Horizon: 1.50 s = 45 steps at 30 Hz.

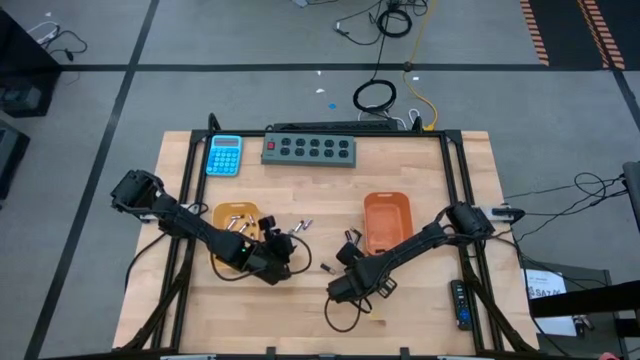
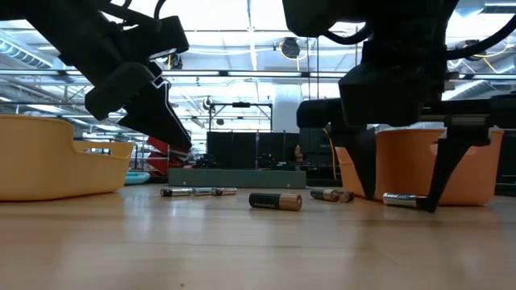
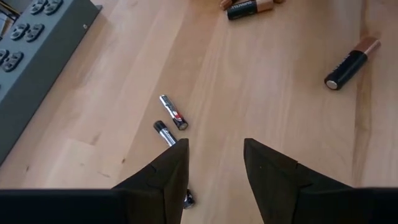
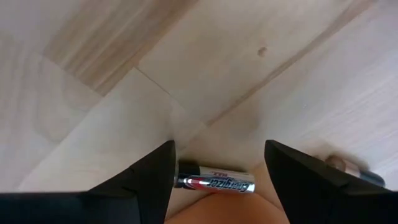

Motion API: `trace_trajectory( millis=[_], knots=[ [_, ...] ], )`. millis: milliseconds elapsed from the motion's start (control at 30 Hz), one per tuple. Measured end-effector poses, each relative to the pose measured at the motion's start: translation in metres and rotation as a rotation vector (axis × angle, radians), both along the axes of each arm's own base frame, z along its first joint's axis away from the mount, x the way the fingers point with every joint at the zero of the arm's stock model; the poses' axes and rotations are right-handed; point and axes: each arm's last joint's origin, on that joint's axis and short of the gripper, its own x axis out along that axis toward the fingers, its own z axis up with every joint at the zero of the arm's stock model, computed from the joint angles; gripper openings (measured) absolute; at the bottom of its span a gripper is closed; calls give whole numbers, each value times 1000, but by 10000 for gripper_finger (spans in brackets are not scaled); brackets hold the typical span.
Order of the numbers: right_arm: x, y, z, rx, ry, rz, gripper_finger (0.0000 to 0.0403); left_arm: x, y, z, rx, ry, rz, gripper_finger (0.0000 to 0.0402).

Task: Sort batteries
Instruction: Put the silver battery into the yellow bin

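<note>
Loose batteries lie on the wooden table between a yellow tray holding several batteries and an orange tray. One is a black-and-copper one; two are small silvery ones. My right gripper points down, open, its fingers standing at either end of a silver-and-black battery that lies flat on the table. This battery also shows in the low view. My left gripper hangs open above the table beside the yellow tray, with nothing between its fingers. My right gripper has one finger right at the battery's end, and I cannot tell whether it touches. The other finger stands apart from the far end. The battery lies flat on the table, in line with the gap between the fingers.
A grey power strip and a blue calculator lie along the far edge. A dark cable loop lies near my right gripper, and a small dark device sits at the right. Bare wood lies toward the near edge.
</note>
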Motion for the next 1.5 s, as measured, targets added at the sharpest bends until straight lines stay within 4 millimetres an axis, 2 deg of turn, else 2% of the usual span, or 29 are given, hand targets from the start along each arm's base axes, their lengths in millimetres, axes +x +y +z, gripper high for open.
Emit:
trace_trajectory(
  millis=[700, 1067, 1267, 1500],
  knots=[
    [-6, -1, 2, -32, 24, -115, 242, 0, 0, 0, -12, 16, -17, 163],
    [10, 4, 25, 8, -78, -180, 333, 0, 1, 0, 2, 27, -31, 164],
    [9, -1, 17, 33, -28, -262, 339, 0, 0, -1, -14, 36, -41, 164],
    [5, -2, -5, -18, 93, -260, 339, 0, 0, -1, -17, 38, -44, 164]
  ],
)
